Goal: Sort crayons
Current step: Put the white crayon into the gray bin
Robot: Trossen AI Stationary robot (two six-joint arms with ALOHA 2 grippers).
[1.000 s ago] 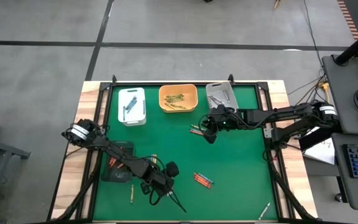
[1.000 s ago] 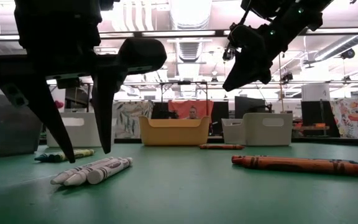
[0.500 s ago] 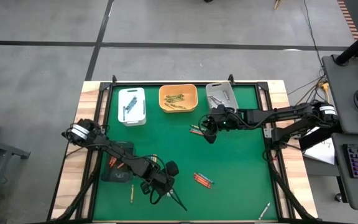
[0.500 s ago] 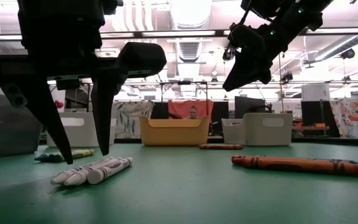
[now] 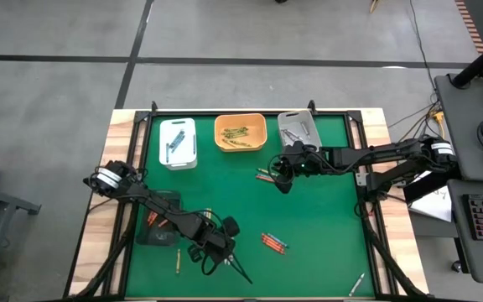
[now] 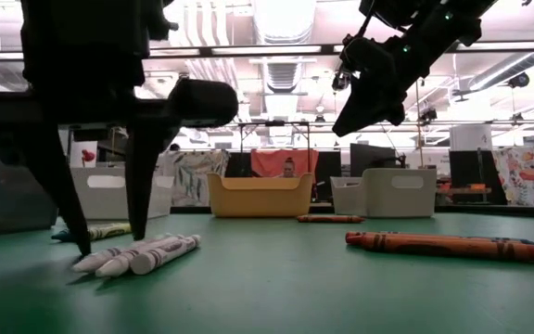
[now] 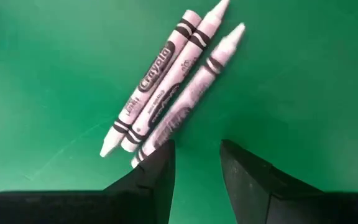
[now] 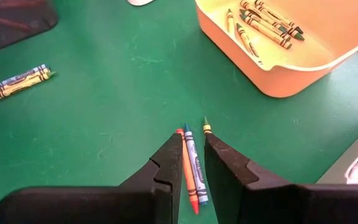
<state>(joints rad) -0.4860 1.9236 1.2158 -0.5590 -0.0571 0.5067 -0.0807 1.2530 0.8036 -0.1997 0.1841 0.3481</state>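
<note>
Three white crayons [image 7: 173, 87] with dark bands lie side by side on the green mat [image 7: 291, 93]. The left gripper [image 7: 196, 163] stands over their ends, fingers apart and holding nothing. The right gripper [image 8: 193, 155] hangs, narrowly open, above an orange, a blue and a yellow crayon [image 8: 191, 167] near the orange tray [image 8: 303, 68].

- White crayons [image 7: 166, 87]: three paper-wrapped sticks, lying flat side by side and touching, directly ahead of the left gripper [image 7: 196, 163]; one end sits at a fingertip.
- Orange crayon [image 8: 188, 165], blue crayon [image 8: 194, 167] and yellow-tipped crayon [image 8: 206, 127]: flat on the mat, below the fingers of the right gripper [image 8: 192, 163].
- Yellow-and-blue crayons [image 8: 20, 81]: small bundle, lying well off from the right gripper.
- Olive-yellow crayons [image 8: 263, 22]: heaped in the orange tray beyond the right gripper.
</note>
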